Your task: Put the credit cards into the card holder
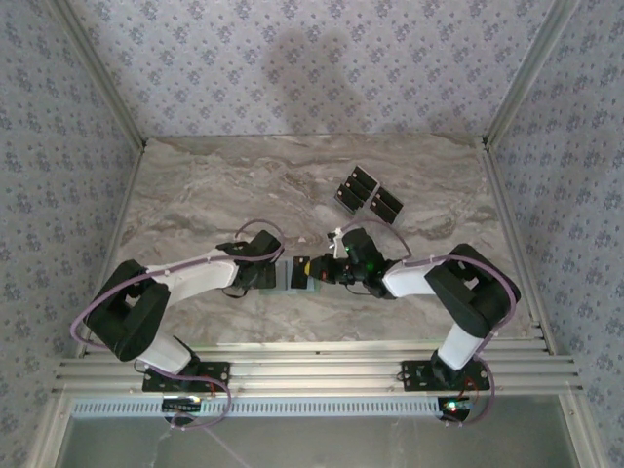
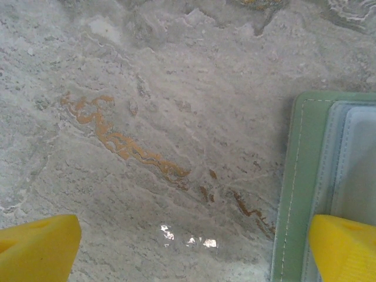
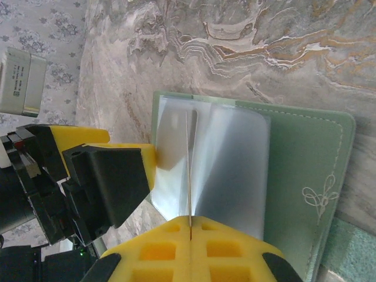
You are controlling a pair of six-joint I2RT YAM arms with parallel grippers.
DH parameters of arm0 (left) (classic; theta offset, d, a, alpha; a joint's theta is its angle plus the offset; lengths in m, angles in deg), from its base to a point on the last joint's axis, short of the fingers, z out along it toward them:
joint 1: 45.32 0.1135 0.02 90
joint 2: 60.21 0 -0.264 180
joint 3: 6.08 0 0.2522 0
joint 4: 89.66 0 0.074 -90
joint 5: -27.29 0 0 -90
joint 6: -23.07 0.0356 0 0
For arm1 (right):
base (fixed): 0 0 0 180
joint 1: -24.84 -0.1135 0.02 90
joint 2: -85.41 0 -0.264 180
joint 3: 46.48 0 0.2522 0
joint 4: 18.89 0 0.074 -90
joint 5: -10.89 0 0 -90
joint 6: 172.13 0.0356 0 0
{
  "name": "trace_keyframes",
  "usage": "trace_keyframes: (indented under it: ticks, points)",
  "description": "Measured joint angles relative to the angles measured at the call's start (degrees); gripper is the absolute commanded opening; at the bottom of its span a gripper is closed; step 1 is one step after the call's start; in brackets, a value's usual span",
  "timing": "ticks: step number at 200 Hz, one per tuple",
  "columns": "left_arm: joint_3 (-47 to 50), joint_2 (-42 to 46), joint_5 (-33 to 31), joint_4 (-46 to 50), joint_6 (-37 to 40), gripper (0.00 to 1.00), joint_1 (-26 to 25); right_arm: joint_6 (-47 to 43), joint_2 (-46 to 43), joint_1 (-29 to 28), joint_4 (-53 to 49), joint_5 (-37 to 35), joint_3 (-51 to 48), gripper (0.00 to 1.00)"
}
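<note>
Black credit cards (image 1: 358, 185) (image 1: 386, 203) sit in two grey holders at the back right of the marble table. The pale green card holder (image 1: 291, 276) lies open between the two grippers. My right gripper (image 3: 191, 220) is shut on another credit card (image 3: 190, 164), seen edge-on and standing against the card holder's (image 3: 299, 158) grey-blue inner pocket. My left gripper (image 2: 188, 252) is open and low over the table. Its right fingertip (image 2: 343, 247) rests over the holder's (image 2: 294, 176) green edge. That yellow fingertip (image 3: 147, 164) also shows beside the pocket.
Patterned walls with metal posts close in the table on three sides. A ribbed metal rail (image 1: 312, 366) runs along the near edge, where both arm bases are bolted. Bare marble (image 1: 214, 195) stretches to the back left.
</note>
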Motion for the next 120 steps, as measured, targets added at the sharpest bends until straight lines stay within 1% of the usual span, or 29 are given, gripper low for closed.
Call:
trace_keyframes:
  ticks: [120]
  points:
    - [0.1,0.0,-0.5,0.0,-0.9,1.00,-0.4,2.6,3.1,0.0,7.1,0.8,-0.6,0.00]
